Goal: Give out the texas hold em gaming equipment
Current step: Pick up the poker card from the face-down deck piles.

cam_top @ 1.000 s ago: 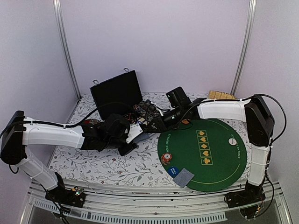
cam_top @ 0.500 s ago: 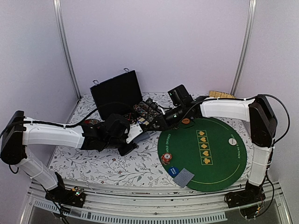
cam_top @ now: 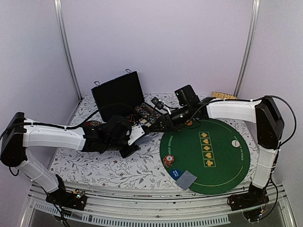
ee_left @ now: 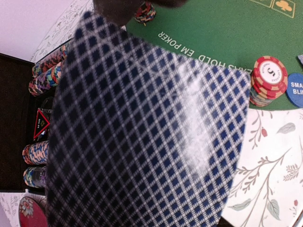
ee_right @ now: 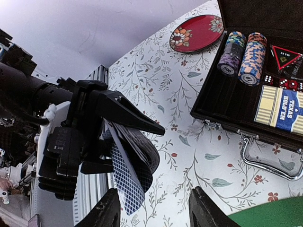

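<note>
Right wrist: cards (ee_right: 124, 182) edge-on, steeply downward

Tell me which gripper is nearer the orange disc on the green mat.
Right. The right gripper hangs open left of the orange disc, by the case; the left gripper, holding cards, is farther left.

The playing cards (ee_left: 142, 132) look glossy (a white sheen crosses their backs), the green poker mat (cam_top: 222, 156) matt like felt.

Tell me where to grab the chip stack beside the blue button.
Grip the chip stack by its striped sides, coming from above: it stands upright on the mat, a short cylinder. Avoid the side where the blue button lies close.
</note>
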